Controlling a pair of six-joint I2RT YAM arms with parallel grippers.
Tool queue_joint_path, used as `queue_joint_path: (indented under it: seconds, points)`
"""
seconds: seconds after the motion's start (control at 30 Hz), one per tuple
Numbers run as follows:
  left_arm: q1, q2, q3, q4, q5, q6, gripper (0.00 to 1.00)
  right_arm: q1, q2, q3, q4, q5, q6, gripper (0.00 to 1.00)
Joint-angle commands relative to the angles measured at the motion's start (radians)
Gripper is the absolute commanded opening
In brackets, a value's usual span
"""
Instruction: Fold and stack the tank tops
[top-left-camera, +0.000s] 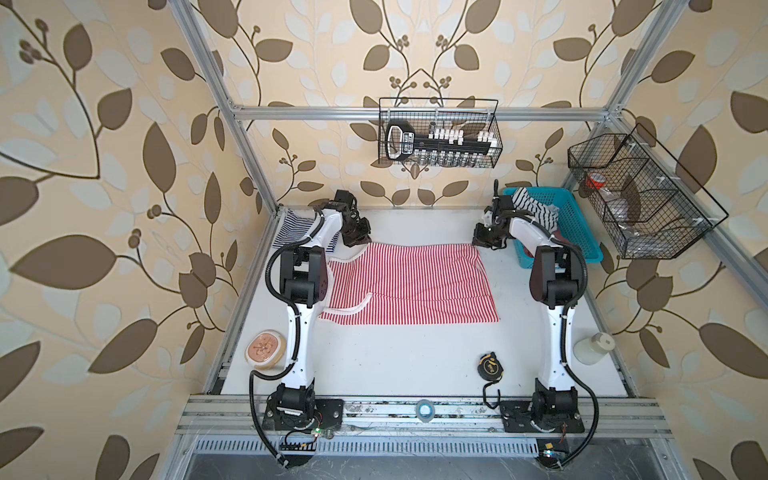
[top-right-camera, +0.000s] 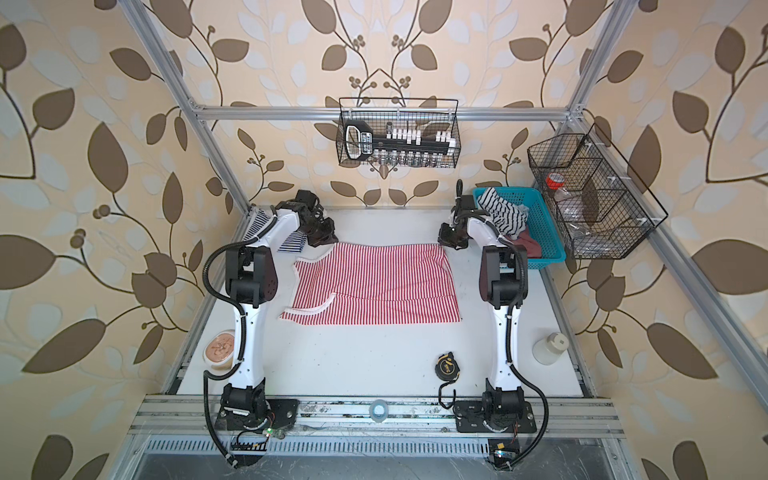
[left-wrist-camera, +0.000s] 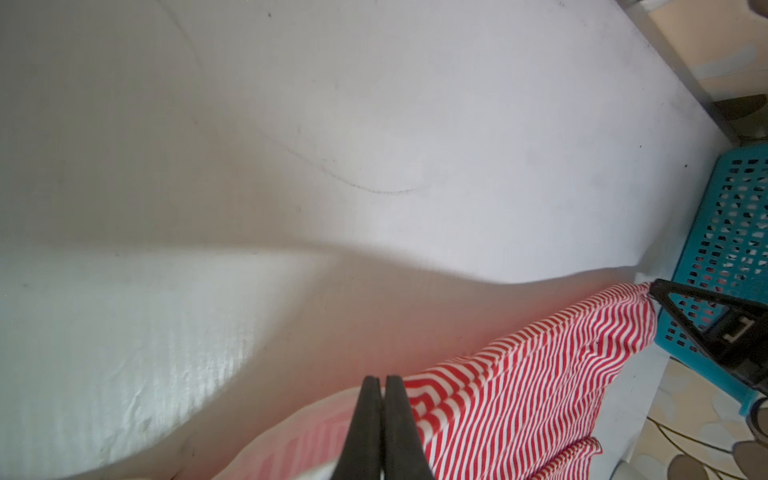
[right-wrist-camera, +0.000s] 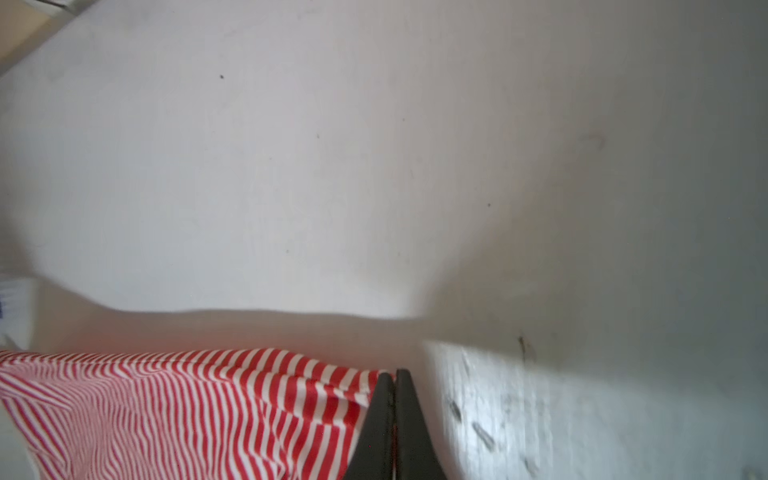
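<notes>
Left gripper (left-wrist-camera: 380, 379) and right gripper (right-wrist-camera: 395, 372), each pressed together, pinch the far corners of the red-and-white tank top (top-left-camera: 415, 286). The blue basket (top-left-camera: 579, 224) holds a black-and-white striped cloth (top-left-camera: 536, 208). The red top lies spread mid-table, with white trim at its armholes; the navy-and-white tank top (top-left-camera: 291, 228) lies far left.

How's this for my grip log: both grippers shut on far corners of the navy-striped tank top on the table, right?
Wrong colour: both wrist views show the left gripper and right gripper shut on far corners of the red-and-white striped tank top.

No text or label is legible anywhere.
</notes>
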Motion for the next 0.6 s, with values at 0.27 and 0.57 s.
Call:
queue_joint_path:
  seconds: [0.27, 0.57]
  points:
    - [-0.001, -0.151, -0.055, 0.0, 0.007, 0.027, 0.0, -0.015, -0.21, -0.162, 0.115, -0.075, -0.002, 0.0]
    - [-0.001, -0.263, -0.249, 0.052, 0.009, 0.012, 0.0, -0.015, -0.339, -0.371, 0.16, -0.073, -0.012, 0.0]
